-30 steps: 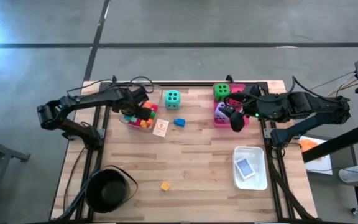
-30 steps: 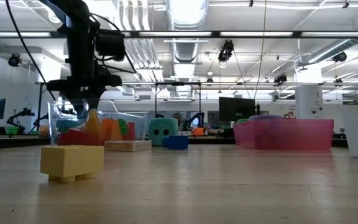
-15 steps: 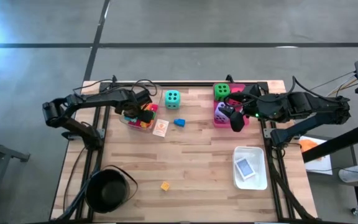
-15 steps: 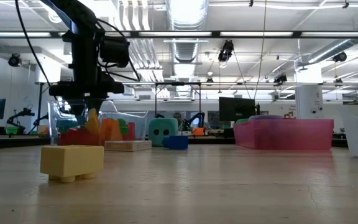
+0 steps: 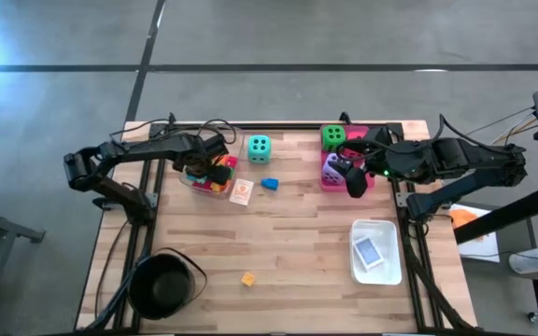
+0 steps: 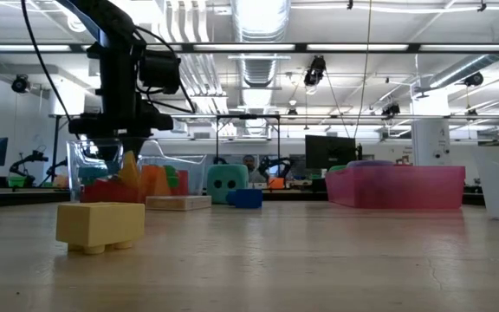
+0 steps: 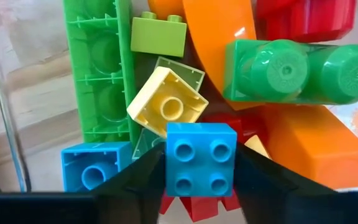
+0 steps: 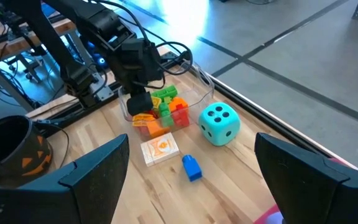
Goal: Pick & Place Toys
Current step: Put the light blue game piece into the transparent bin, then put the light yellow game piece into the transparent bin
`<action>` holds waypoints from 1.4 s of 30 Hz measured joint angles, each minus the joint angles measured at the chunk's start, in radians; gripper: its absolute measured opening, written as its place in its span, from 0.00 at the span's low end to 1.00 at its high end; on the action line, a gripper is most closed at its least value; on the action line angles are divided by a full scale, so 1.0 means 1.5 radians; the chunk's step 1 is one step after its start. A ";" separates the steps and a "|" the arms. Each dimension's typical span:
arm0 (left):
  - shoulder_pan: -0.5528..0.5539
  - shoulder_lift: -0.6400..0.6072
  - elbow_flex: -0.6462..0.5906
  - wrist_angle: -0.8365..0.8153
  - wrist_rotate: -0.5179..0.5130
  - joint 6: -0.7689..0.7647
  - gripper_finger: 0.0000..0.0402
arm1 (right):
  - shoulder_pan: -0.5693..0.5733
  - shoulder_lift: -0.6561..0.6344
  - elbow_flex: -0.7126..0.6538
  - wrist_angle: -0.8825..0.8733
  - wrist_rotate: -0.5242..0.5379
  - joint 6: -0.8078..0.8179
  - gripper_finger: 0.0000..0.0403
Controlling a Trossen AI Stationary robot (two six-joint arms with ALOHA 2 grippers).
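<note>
My left gripper (image 5: 205, 168) points down into the clear tray (image 5: 192, 179) of small coloured blocks at the far left, with a blue four-stud block (image 7: 201, 158) between its fingers. My right gripper (image 5: 354, 183) hangs open and holds nothing above the pink tray (image 5: 357, 133) at the far right. That tray holds a green die (image 5: 333, 136) and a purple die (image 5: 334, 169). A teal die (image 5: 259, 147), a blue block (image 5: 269, 184) and a picture card (image 5: 241, 192) lie on the table near the clear tray. A yellow block (image 5: 248, 278) lies toward the near edge. My left gripper has the blue block's two opposite sides (image 7: 169, 163) between its two fingers, which come from above and point down. The block stands studs up. Its underside lies on the pile of blocks, over a red block (image 7: 197, 204).
A round black pot (image 5: 163, 285) stands at the near left corner. A white tray (image 5: 392, 266) with a card in it sits at the near right. Bare wood lies in the table's middle. Cables run along the far edge behind the clear tray.
</note>
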 joint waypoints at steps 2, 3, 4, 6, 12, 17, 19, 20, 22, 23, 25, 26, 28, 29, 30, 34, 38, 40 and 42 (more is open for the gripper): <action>0.000 0.000 0.000 0.000 0.004 0.012 0.51 | 0.000 0.000 0.000 -0.002 0.000 0.000 0.84; 0.000 0.000 0.000 0.000 0.007 0.017 0.55 | 0.000 0.000 0.000 -0.002 0.000 0.000 0.84; 0.000 0.000 0.000 0.000 0.007 0.020 0.59 | 0.000 0.000 0.000 -0.002 0.000 0.000 0.84; 0.000 0.000 0.000 0.000 0.007 0.020 0.65 | 0.000 0.000 0.000 -0.002 0.000 0.000 0.84; 0.000 0.000 0.000 -0.001 0.010 0.016 0.78 | 0.000 0.000 0.000 -0.002 0.000 -0.001 0.84; 0.000 0.000 0.000 -0.001 0.022 0.016 0.83 | 0.000 0.000 0.000 -0.002 -0.001 -0.003 0.84; 0.000 0.000 0.001 0.000 0.033 0.021 0.83 | 0.000 0.000 0.000 -0.002 -0.003 -0.003 0.84; 0.000 0.000 0.002 0.001 0.042 0.033 0.83 | 0.000 0.000 0.000 -0.002 -0.003 -0.003 0.84; 0.000 0.000 0.005 0.009 0.055 0.073 0.83 | 0.000 0.000 0.000 -0.002 -0.003 -0.003 0.84; 0.000 0.000 0.006 0.008 0.055 0.088 0.83 | 0.000 0.000 0.000 -0.002 -0.003 -0.004 0.84; 0.000 -0.001 0.008 0.003 0.054 0.096 0.83 | 0.000 0.000 0.000 -0.002 -0.003 -0.006 0.84; 0.000 -0.001 0.010 0.003 0.054 0.093 0.83 | 0.000 0.000 0.000 -0.002 -0.003 -0.006 0.84; 0.000 -0.001 0.016 -0.002 0.048 0.083 0.83 | 0.000 0.000 0.000 -0.002 -0.003 -0.006 0.84; 0.000 -0.001 0.019 -0.011 0.044 0.070 0.83 | 0.000 0.000 0.000 -0.002 -0.003 -0.006 0.84; 0.000 -0.001 0.020 -0.016 0.044 0.052 0.83 | 0.000 0.000 0.000 -0.002 -0.003 -0.005 0.84; 0.003 -0.011 0.025 0.004 0.079 0.041 0.83 | 0.000 0.000 0.000 -0.002 -0.003 -0.006 0.84; 0.007 -0.017 0.030 -0.024 0.054 0.023 0.83 | 0.000 0.000 0.000 -0.002 -0.003 -0.005 0.84; 0.007 -0.027 0.031 -0.026 0.039 0.018 0.83 | 0.000 0.000 0.000 -0.002 -0.003 -0.006 0.84; 0.010 -0.029 0.030 -0.018 0.059 0.019 0.84 | 0.000 0.000 0.000 -0.002 -0.003 -0.006 0.84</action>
